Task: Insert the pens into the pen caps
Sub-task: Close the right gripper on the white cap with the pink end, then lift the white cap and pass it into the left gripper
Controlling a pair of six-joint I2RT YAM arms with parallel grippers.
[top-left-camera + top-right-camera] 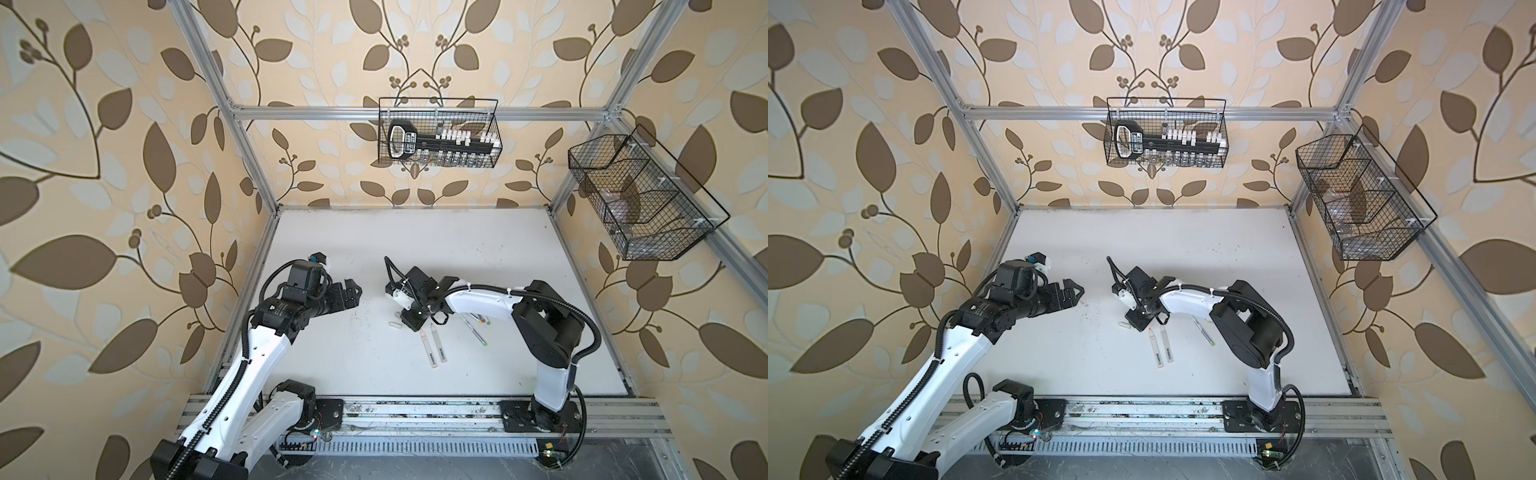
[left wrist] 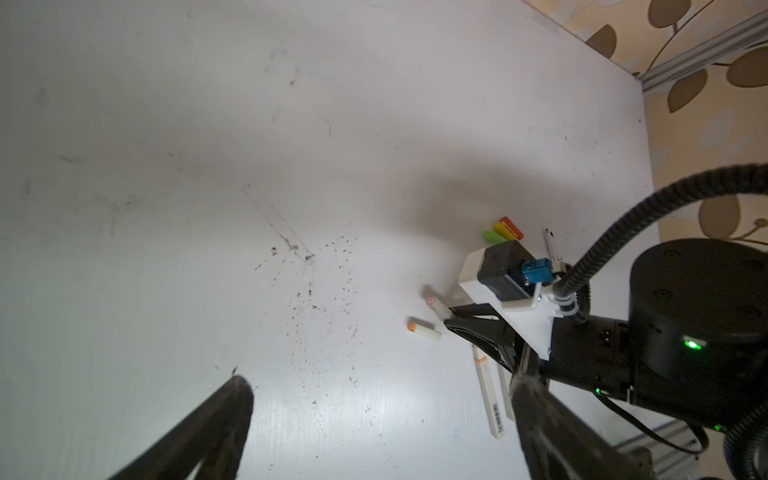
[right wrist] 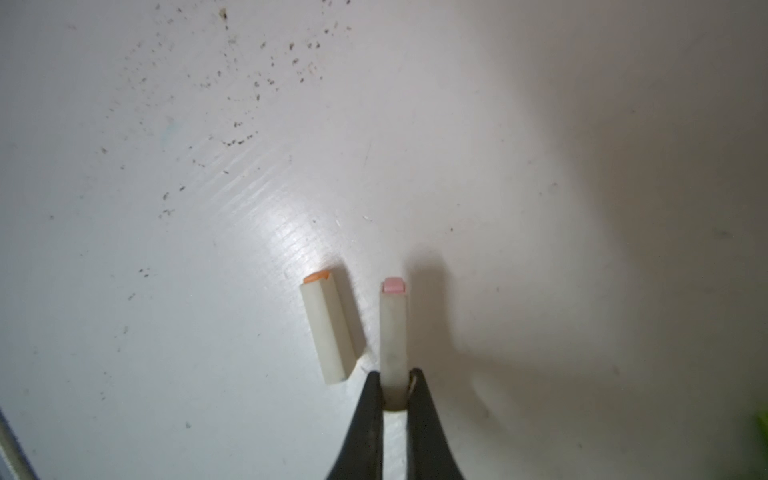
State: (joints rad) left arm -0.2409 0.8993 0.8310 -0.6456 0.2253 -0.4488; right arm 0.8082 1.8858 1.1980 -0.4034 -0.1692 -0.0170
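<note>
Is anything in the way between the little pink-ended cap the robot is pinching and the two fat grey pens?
Nothing visible is. The right gripper is shut on the pink-ended cap, and the two grey markers lie close by on bare table. The orange-ended cap lies on the cap's other side, away from them.

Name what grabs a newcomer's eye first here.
At centre, the right gripper has its jaws shut on a pink-ended pale cap, with an orange-ended cap lying beside it. The left gripper hangs open and empty to the left. Two grey markers lie side by side nearby.
</note>
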